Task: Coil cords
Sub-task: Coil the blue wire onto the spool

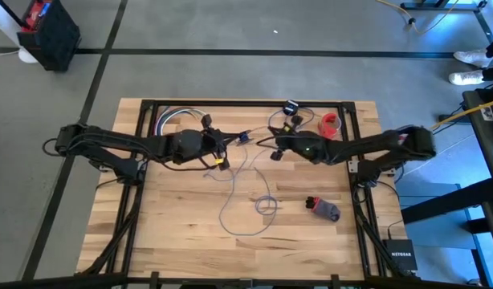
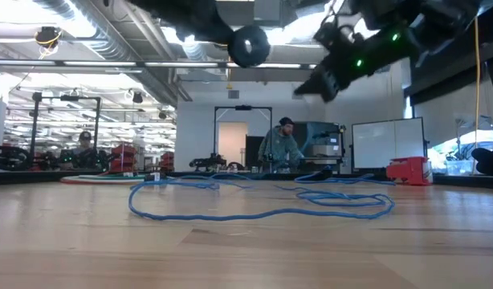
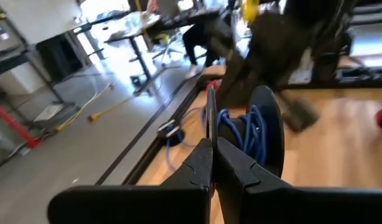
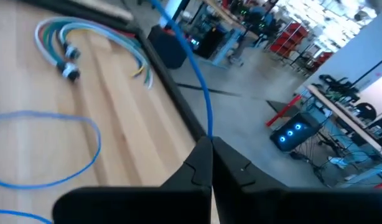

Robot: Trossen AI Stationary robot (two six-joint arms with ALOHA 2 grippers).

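Note:
A thin blue cord (image 1: 245,205) lies in loose loops on the wooden table, and its loops also show in the low view (image 2: 262,210). Part of the cord is wound on a round black spool (image 3: 256,134), held up over the table's far middle (image 2: 248,44). My left gripper (image 3: 214,149) is shut on the spool. My right gripper (image 4: 211,144), close to the right of the spool (image 1: 276,151), is shut on a stretch of the cord, well above the tabletop. My left gripper pinches the spool's near flange by its thin rim (image 3: 209,118) between its two fingers. The fingers come nearly level from the table's left. The spool is lifted clear of the table, with its wound blue turns (image 3: 241,127) just beyond the fingertips. My right gripper pinches one strand of the cord (image 4: 208,127) between its fingertips, coming nearly level from the table's right. From the fingers the strand runs away in a smooth, fairly straight line (image 4: 178,37), lifted off the table.
A bundle of coloured cables (image 1: 178,119) lies at the far left. Small black parts (image 1: 291,108) and a red object (image 1: 332,124) sit at the far right. A grey and red object (image 1: 323,209) lies near the cord's loops. A person stands in the room beyond (image 2: 283,148).

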